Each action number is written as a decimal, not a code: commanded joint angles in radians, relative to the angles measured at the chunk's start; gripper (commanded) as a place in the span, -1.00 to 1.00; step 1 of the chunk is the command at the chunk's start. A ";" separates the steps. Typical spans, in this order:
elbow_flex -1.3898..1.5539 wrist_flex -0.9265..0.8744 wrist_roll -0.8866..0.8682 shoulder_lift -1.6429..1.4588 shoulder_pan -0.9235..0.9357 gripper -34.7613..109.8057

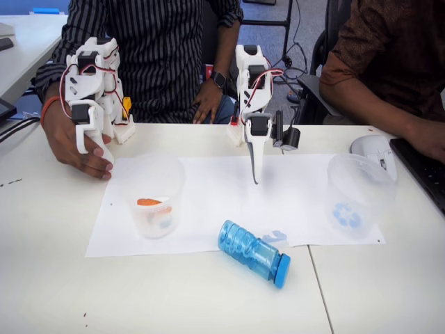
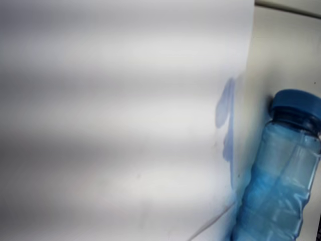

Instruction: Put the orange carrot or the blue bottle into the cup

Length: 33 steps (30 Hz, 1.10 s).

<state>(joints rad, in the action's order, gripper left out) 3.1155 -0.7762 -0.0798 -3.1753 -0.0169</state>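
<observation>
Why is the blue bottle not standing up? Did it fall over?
The blue bottle is tipped over: it lies on its side on the table, cap on, pointing lower right. Whether it fell, the pictures cannot tell.

blue bottle (image 1: 252, 251): translucent blue, ribbed, solid blue cap
cup (image 1: 359, 195), right: clear, blue arrows symbol
left cup (image 1: 156, 197): clear, orange carrot inside
paper (image 1: 222, 198): white
gripper (image 1: 256, 165): white
near person's shirt (image 1: 163, 49): dark, thin pale stripes

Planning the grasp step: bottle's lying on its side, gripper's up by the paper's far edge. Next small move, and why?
Probably bring the gripper forward and down toward the blue bottle. In the fixed view it points down at bare paper, well behind the bottle, holding nothing. The bottle lies flat at the paper's near edge, so nothing can go into the cup until it is gripped.
</observation>
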 commanded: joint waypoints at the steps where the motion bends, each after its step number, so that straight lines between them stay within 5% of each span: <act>1: 0.008 -0.002 -0.014 -0.023 -0.023 -0.39; 22: -0.023 -0.006 -0.015 -0.005 -0.006 -0.39; 33: -0.483 -0.296 -0.101 0.224 -0.006 -0.39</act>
<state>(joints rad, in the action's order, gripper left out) 2.8486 -1.0140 -0.1304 -3.0189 -0.0123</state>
